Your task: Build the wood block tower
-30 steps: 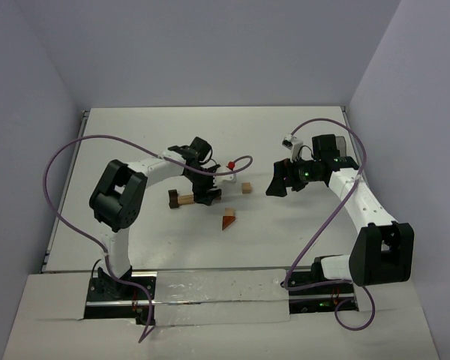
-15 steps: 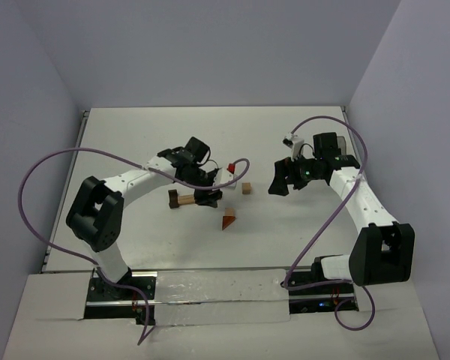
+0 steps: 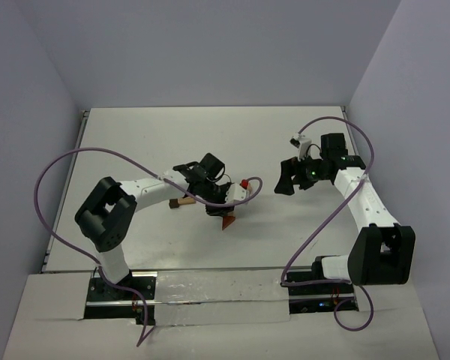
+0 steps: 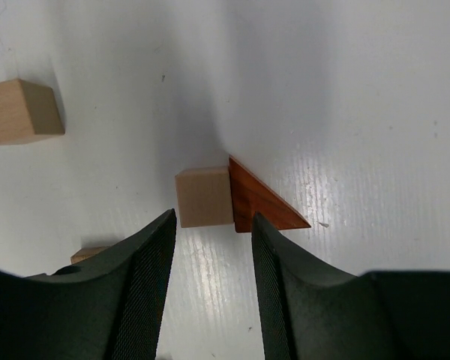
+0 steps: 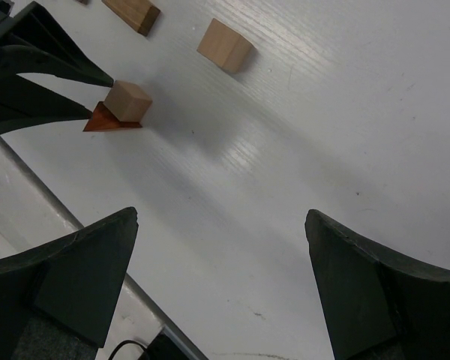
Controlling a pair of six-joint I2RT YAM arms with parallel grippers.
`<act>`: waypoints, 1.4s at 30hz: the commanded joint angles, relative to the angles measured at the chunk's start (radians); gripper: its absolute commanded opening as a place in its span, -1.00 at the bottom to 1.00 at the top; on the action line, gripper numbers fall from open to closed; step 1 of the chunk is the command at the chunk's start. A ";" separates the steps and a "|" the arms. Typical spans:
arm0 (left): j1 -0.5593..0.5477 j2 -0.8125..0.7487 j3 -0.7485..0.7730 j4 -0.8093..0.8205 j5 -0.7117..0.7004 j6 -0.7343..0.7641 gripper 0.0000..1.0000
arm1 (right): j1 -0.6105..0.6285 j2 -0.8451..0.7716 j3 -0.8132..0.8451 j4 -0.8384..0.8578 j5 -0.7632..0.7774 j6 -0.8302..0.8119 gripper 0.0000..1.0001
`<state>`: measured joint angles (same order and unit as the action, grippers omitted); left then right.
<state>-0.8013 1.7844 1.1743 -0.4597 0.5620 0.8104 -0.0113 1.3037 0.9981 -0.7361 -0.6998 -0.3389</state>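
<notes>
Pale walls close in a white table (image 3: 135, 142). The wood block tower is only loose pieces lying near the middle of the table. A reddish-brown wedge (image 4: 262, 201) lies flat with a tan cube (image 4: 203, 197) touching its far side. A second tan cube (image 5: 225, 45) sits apart from that pair, and a long tan block (image 3: 181, 201) lies to the left, beside the left arm.

The left gripper (image 4: 214, 225) hangs low over the wedge and cube, its fingers (image 4: 146, 292) narrowly parted with bare table between them and nothing pinched. The right gripper (image 5: 221, 221) hovers well to the right, its fingers (image 5: 82, 270) spread wide and empty.
</notes>
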 commanded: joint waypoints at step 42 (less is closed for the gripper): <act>-0.032 0.067 -0.004 0.151 -0.086 -0.049 -0.06 | -0.012 -0.036 -0.010 -0.024 -0.032 -0.025 0.99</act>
<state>-0.8283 1.8345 1.1226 -0.3161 0.4448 0.7763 -0.0177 1.2980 0.9924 -0.7540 -0.7086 -0.3538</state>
